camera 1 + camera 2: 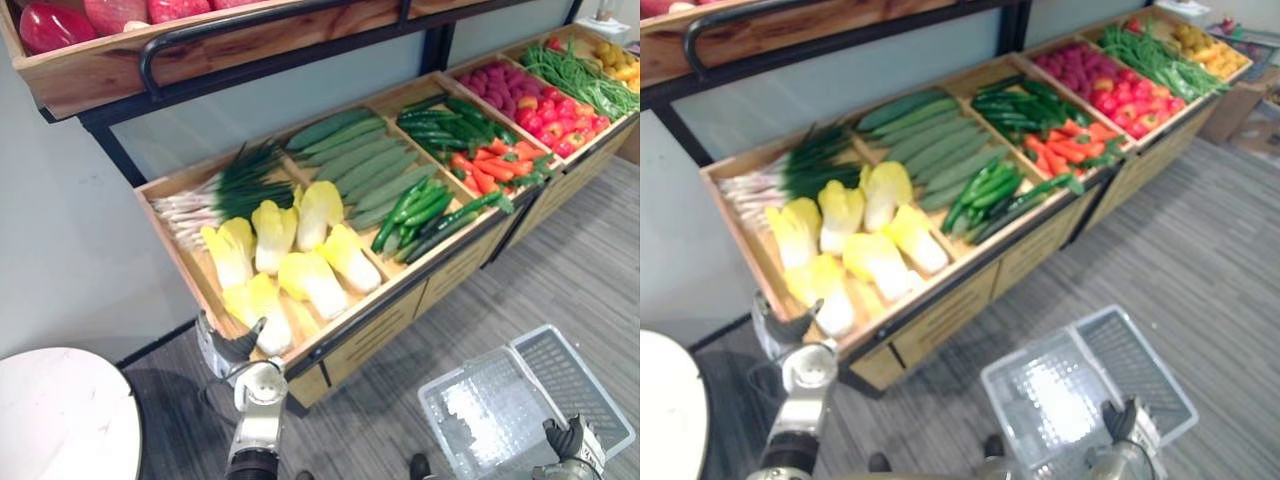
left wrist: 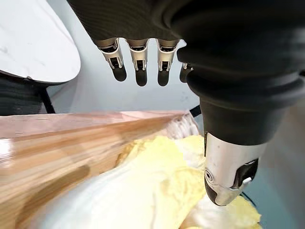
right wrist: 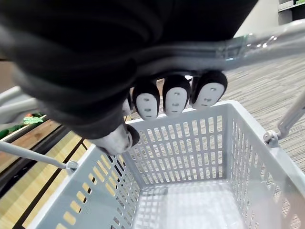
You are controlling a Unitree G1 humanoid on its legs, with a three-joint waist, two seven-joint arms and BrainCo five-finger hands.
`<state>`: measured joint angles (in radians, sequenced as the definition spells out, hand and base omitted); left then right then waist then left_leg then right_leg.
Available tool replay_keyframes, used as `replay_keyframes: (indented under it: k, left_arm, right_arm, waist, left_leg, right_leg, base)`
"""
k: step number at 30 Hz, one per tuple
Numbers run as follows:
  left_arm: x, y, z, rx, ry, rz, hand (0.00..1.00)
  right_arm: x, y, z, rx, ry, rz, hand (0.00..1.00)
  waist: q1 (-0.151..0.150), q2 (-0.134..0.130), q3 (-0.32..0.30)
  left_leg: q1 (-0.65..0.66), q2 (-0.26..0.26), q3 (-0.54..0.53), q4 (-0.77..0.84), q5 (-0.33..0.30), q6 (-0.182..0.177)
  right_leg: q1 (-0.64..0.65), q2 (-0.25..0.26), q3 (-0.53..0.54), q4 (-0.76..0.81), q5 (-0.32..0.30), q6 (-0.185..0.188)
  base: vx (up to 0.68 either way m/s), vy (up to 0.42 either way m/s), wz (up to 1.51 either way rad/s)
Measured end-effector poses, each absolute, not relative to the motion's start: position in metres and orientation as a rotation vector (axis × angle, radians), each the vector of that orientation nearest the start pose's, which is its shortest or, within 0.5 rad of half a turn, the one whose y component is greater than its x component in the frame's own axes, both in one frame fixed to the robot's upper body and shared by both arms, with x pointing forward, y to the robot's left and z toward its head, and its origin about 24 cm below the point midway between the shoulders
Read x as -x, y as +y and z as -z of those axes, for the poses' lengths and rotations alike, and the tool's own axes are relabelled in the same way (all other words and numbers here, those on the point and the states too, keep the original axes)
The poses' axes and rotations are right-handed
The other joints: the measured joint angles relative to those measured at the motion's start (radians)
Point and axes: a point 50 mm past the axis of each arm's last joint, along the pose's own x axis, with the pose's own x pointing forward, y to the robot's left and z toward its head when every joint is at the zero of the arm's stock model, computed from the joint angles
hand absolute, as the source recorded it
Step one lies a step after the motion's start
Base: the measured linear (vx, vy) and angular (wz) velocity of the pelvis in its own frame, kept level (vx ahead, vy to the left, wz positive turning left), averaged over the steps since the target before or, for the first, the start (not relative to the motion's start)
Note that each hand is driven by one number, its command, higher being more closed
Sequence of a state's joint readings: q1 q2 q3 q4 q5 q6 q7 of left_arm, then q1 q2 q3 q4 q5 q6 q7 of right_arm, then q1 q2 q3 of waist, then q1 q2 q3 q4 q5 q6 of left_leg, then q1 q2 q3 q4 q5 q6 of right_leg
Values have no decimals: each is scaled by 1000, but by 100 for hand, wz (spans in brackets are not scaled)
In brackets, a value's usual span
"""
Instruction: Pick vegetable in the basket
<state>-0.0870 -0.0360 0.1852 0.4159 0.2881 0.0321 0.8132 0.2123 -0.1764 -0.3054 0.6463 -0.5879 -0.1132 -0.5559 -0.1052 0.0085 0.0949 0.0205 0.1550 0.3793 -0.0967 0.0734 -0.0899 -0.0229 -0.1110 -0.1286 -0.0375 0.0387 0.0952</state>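
- Where the right hand (image 3: 119,71) comes in low at the robot's right, its fingers are curled tight round the metal handle (image 3: 267,43) of a grey slatted basket (image 3: 190,143), which hangs over the grey striped floor (image 1: 580,270).
- Low at the robot's left is a round white worktop (image 1: 60,420).
- Just past it, the left hand (image 1: 232,350) is raised at the front rim of the long wooden display bin (image 1: 370,320). Its fingers (image 2: 138,62) are straight, its thumb (image 2: 228,171) stands apart from them, and it clasps nothing.
- The nearest cabbage (image 1: 262,308), pale yellow and white, lies in the bin's near left corner, just beyond that hand. In the left wrist view it sits past the open fingers and thumb, and I cannot tell whether they touch it.
- More cabbages (image 1: 300,250) lie in the same compartment, with spring onions (image 1: 215,195) behind them.
- The next compartment holds long pale green cucumbers (image 1: 360,160) at the back and green peppers (image 1: 420,215) at the front.
- Further to the right come dark green cucumbers (image 1: 445,125) with red-orange carrots (image 1: 490,165).
- The far bins hold pink and red produce (image 1: 545,110), green beans (image 1: 580,70) and something yellow (image 1: 620,60).
- An upper shelf (image 1: 100,70) above the bin carries red produce (image 1: 50,25).
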Motion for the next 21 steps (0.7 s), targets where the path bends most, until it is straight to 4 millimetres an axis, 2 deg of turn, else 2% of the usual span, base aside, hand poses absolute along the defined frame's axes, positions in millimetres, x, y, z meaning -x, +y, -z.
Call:
replay_keyframes:
  k: [10,21]
  left_arm:
    - [-226,204,46,-384,390,-877,0]
    - [-241,194,35,-397,333,-867,0]
  right_arm:
    - [-118,-287,88,847,620,618,100]
    - [-115,-287,90,850,635,623,100]
  waist:
    - [0,-4,-3]
    - [0,-8,-7]
  left_leg:
    - [2,1,19,0,-2,-2]
    - [2,2,21,0,-3,-3]
  right_leg:
    - [-9,1,15,-1,0,0]
    - [-8,2,15,-5,1,0]
  base:
    - [4,-1,-4]
    - [0,0,0]
